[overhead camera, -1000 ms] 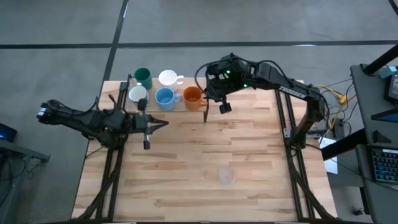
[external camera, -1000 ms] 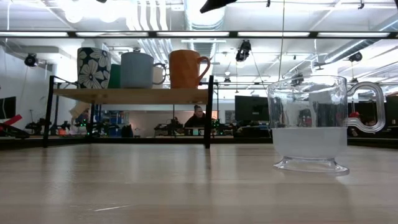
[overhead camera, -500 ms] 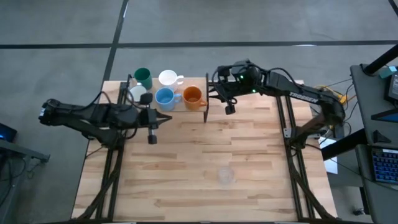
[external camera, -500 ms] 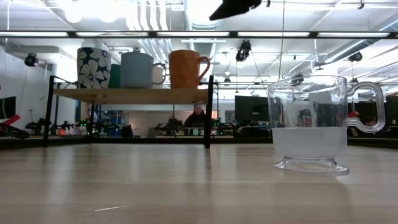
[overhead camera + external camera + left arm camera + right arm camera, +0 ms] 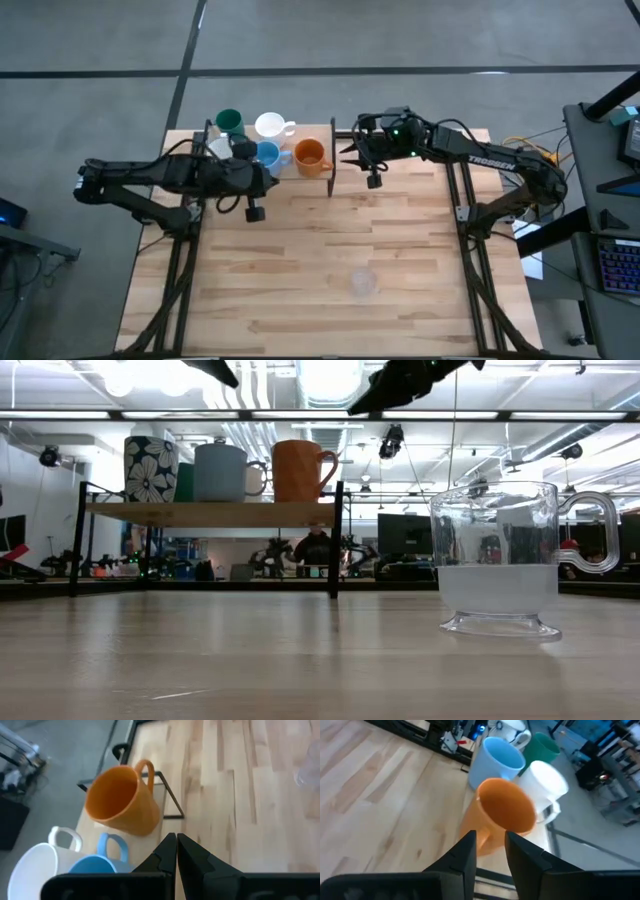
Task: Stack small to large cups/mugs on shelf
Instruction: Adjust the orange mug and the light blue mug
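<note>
From above, we see the shelf [image 5: 322,150] at the tabletop's [image 5: 400,250] far edge, carrying the dark green cup [image 5: 229,121], white mug [image 5: 269,125], light blue cup [image 5: 264,154] and orange mug [image 5: 309,153]. The clear cup [image 5: 363,283] stands alone, well apart from the shelf toward the near edge. Our left gripper [image 5: 254,211] hangs just off the shelf's near side, fingers together and empty; our right gripper [image 5: 373,180] sits beside the shelf's end post, fingers slightly apart, holding nothing.

The low view adds a flower-patterned cup [image 5: 150,468] at the shelf's far end from the orange mug, partly hidden from overhead.

The left wrist view confirms shut fingers; the right wrist view looks down into the orange mug.

We judge the clear cup comes next: we should approach from above, open wide and grip its wall squarely.
</note>
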Controlling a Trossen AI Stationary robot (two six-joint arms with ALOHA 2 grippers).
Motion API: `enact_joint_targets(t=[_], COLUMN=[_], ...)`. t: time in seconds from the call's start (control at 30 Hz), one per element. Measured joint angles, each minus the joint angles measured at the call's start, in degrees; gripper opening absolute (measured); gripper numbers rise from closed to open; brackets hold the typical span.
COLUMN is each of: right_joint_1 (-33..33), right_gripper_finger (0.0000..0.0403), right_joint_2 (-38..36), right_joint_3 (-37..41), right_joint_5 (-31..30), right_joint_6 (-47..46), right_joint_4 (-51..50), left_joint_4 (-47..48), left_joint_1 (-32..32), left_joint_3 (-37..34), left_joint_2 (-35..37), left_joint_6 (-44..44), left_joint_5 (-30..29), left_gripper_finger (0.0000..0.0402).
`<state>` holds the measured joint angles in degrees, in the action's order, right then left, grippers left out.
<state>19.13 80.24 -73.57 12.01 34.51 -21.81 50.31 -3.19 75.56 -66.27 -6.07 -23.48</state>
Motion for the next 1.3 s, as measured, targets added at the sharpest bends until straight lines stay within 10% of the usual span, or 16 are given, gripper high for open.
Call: enact_joint_targets(t=[0.63, 1.1, 1.3], right_joint_1=[0.4, 0.4, 0.4], right_gripper_finger=[0.0191, 0.0203, 0.0203], right_joint_2=[0.5, 0.5, 0.5], right_joint_3=[1.5, 1.6, 2.4], right_joint_5=[0.0, 0.0, 0.0], right_joint_6=[-4.6, -4.9, -4.6], right_joint_4=[5.0, 5.4, 5.4], left_joint_4=[7.0, 9.1, 9.1], left_joint_1=[4.9, 12.7, 12.9], left_joint_3=[2.7, 2.2, 1.8], left_joint_2=[-0.3, -1.3, -1.9], left_joint_6=[-0.7, -2.5, -3.7], left_joint_5=[2.5, 4.5, 4.5], left_gripper_finger=[0.0007, 0.0216, 0.0243])
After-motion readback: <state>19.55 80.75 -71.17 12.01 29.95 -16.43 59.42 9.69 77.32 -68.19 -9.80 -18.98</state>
